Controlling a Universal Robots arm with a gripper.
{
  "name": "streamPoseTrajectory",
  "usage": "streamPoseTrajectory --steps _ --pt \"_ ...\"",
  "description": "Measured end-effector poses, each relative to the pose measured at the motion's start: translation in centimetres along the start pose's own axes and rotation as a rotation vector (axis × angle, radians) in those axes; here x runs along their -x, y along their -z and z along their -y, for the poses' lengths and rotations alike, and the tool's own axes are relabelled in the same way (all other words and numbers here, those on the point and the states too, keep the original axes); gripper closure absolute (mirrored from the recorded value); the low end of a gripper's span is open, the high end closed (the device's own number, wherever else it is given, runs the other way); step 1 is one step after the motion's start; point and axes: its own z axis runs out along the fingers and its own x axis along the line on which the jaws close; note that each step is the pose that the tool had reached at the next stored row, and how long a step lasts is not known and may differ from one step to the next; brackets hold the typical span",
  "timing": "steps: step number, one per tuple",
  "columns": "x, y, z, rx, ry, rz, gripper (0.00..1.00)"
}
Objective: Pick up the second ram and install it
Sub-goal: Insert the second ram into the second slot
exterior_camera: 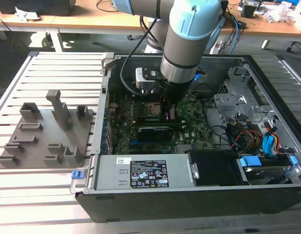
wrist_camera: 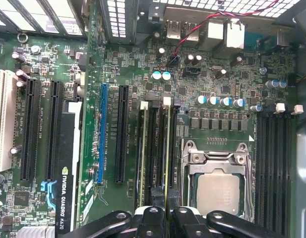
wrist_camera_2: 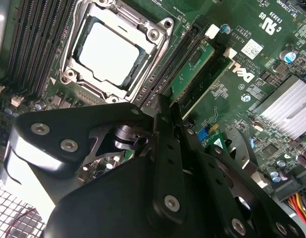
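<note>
- The pincer (wrist_camera: 166,210) hangs low over the motherboard (wrist_camera: 202,74) inside the open computer case (exterior_camera: 248,66), its two fingers (wrist_camera: 153,218) drawn close on the thin edge of the second ram (wrist_camera: 167,148), which stands upright in a slot just beside the processor socket (wrist_camera: 219,191).
- In the second wrist view the pincer (wrist_camera_2: 167,111) meets the same stick (wrist_camera_2: 205,82) at its near end; another stick (wrist_camera_2: 190,69) sits in a nearby slot, on the side away from the socket.
- Risk, as a judgement: if the stick is not square to its slot, a downward push could bend it or strain the board; whether it is fully seated cannot be told.
- The white latch (wrist_camera: 166,101) at the stick's far end may fail to close if pressure falls unevenly.
- Away from the socket, a graphics card (wrist_camera: 66,168) stands among the expansion slots, and the grey holder tray (exterior_camera: 45,134) rests on the surface outside the case.
</note>
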Motion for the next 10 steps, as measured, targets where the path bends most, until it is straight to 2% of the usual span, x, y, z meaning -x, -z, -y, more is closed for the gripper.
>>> streamPoseTrajectory --steps 4,5,6,10 --pt "-0.09 -0.03 0.0 0.0001 0.0 -0.0001 0.86" --pt "-0.09 0.0 0.01 -0.0001 0.0 0.0006 0.86" --pt "-0.1 -0.06 0.07 0.0004 0.0 0.0046 0.86" --pt "-0.11 -0.16 0.08 0.0006 0.0 0.0057 0.86"
